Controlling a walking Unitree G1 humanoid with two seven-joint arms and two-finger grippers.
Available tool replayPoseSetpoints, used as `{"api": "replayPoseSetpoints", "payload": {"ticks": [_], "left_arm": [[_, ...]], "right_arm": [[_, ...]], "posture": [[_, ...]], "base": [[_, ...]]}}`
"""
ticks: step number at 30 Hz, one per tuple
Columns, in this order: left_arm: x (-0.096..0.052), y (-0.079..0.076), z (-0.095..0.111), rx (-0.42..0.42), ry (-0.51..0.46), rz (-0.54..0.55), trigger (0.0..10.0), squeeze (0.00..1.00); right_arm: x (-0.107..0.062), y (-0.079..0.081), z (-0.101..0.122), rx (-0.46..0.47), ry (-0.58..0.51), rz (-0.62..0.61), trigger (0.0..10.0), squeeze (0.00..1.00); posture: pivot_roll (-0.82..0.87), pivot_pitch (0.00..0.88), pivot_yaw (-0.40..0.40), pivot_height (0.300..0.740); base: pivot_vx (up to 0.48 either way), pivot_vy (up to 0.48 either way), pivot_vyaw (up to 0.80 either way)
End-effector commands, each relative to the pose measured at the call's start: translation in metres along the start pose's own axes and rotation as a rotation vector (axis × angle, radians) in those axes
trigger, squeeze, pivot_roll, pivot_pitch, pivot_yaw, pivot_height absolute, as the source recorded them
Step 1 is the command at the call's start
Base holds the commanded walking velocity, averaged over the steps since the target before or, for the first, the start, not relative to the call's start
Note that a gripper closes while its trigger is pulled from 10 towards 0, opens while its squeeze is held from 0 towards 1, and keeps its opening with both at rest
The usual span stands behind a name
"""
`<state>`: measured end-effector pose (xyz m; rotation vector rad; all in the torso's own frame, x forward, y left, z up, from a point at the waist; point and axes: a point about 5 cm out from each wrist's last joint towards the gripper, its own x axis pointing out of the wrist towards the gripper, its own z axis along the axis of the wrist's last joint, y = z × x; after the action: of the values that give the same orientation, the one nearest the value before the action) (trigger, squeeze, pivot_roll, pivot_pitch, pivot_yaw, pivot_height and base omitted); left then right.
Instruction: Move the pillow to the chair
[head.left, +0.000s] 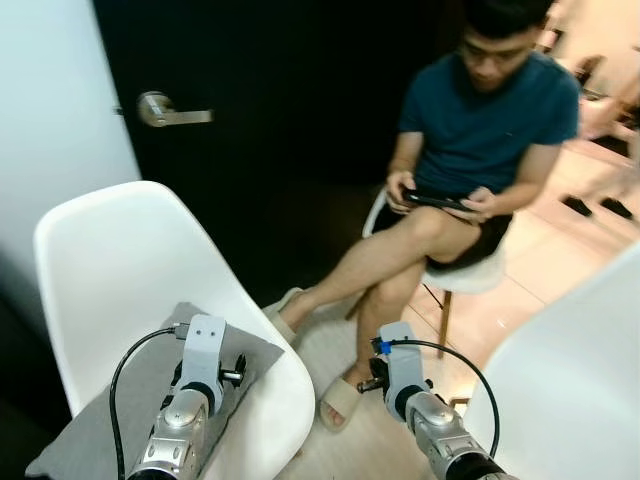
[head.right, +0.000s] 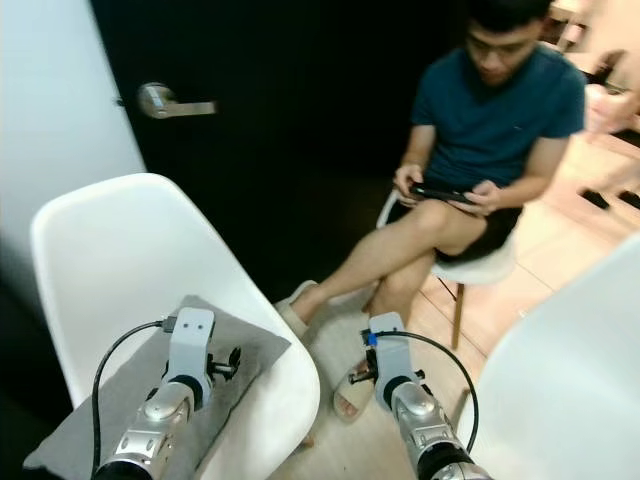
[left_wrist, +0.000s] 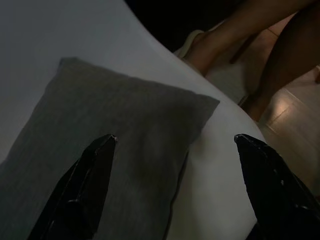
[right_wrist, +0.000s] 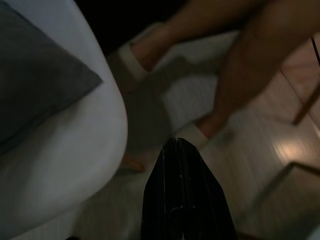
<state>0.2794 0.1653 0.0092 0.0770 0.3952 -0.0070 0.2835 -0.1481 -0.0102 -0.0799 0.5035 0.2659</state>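
**Pillow is down on the chair; I'm at the let-go and back-off stage**

From where I sit, the grey pillow (head.left: 150, 400) is already lying flat on the seat of the white shell chair (head.left: 120, 260), with one corner pointing toward the seat's front edge. My left pincer (left_wrist: 175, 165) hangs just above it with its two black fingers (left_wrist: 82, 192) spread wide. One finger sits over the grey fabric, the other over the bare white seat beyond the pillow's edge, and nothing is between them. I can't make out any contact with the cloth in the wrist view; it looks free.

My right pincer (right_wrist: 182, 195) is off to the side of the chair, over the floor, with its fingers pressed together and holding nothing. Ahead of it are the chair's rounded front rim and, further out, the sandalled feet (head.left: 340, 400) of a person (head.left: 470, 150) sitting on another white chair (head.left: 470, 275) and looking at a phone (head.left: 435, 200). A dark door (head.left: 280, 90) with a lever handle (head.left: 165, 110) stands behind the shell chair.

I judge the placing itself done, or very nearly so. What I'd want next is a straight lift of the left arm away from the pillow without snagging the fabric, then a check that it sits squarely and isn't sliding toward the front rim. The right arm needs care: those feet are near its pincer, so any swing should go up and back, not forward.
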Motion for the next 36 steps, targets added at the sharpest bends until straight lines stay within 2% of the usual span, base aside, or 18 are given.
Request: {"api": "replayPoseSetpoints", "payload": {"ticks": [1,9,10,13,17,36], "left_arm": [[-0.001,-0.0018,-0.0024,0.0,0.008,-0.005,10.0,0.0],[-0.0013,-0.0012,-0.0023,0.001,0.005,-0.008,10.0,0.0],[-0.0013,-0.0007,0.0044,0.001,-0.049,-0.005,10.0,0.0],[-0.0011,-0.0004,0.0068,-0.011,-0.065,0.003,10.0,0.0],[-0.0011,-0.0015,0.0025,0.004,-0.037,-0.002,10.0,0.0],[-0.0009,-0.0045,0.0012,0.011,-0.032,-0.019,10.0,0.0]], "right_arm": [[-0.0023,-0.006,-0.0037,0.017,0.015,-0.021,10.0,0.0],[-0.0027,-0.0078,-0.0043,0.022,0.02,-0.027,10.0,0.0],[-0.0028,-0.0082,-0.0051,0.022,0.028,-0.033,10.0,0.0],[-0.0032,-0.0094,-0.0061,0.019,0.037,-0.04,10.0,0.0],[-0.0037,-0.0104,-0.0074,0.014,0.043,-0.043,10.0,0.0],[-0.0048,-0.0118,-0.0109,0.003,0.066,-0.057,10.0,0.0]], "posture": [[0.05,0.061,-0.036,0.74],[0.05,0.063,-0.03,0.74],[0.05,0.064,-0.029,0.74],[0.05,0.067,-0.031,0.74],[0.05,0.074,-0.033,0.74],[0.05,0.063,-0.022,0.74]], "base": [[0.0,0.0,-0.8],[0.0,0.0,-0.8],[0.0,0.0,-0.8],[0.0,0.0,-0.8],[0.0,0.0,-0.8],[0.0,0.0,-0.8]]}}
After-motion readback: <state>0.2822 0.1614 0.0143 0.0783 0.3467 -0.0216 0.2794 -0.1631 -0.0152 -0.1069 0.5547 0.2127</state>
